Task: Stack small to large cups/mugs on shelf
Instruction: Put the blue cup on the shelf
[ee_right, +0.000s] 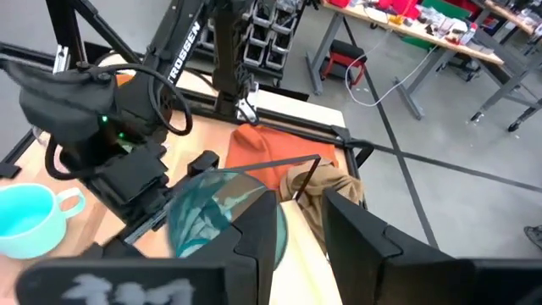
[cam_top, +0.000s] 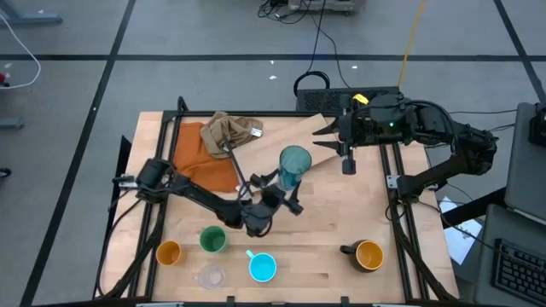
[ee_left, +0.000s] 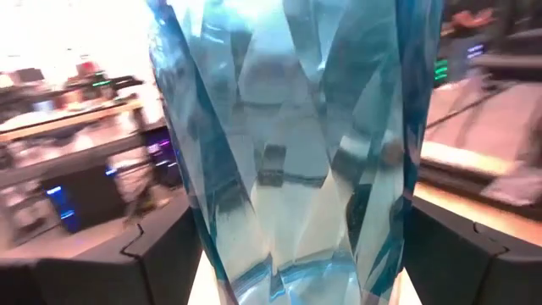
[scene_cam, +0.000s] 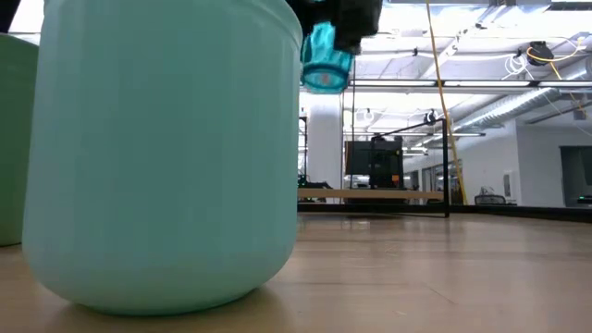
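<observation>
- The surface (cam_top: 341, 256) is a pale wooden top; an orange cloth (cam_top: 198, 153) with a crumpled tan rag (cam_top: 229, 132) lies at its far left, and the light wooden shelf (cam_top: 324, 141) sits far centre.
- The room beyond is a workshop with benches, cables and grey floor.
- The left end effector (cam_top: 286, 192) holds the teal tumbler (cam_top: 294, 166) lifted mid-surface, fingers spread wide around its body.
- The tumbler looks light, rigid, faceted and slick; gripping low on its walls seems safest.
- The right end effector (cam_top: 347, 162) hangs over the shelf, fingers narrow and holding nothing.
- Along the near edge stand the black mug (cam_top: 367, 254), light-blue mug (cam_top: 262, 267), green cup (cam_top: 212, 240), orange cup (cam_top: 169, 252) and clear glass (cam_top: 210, 277).
</observation>
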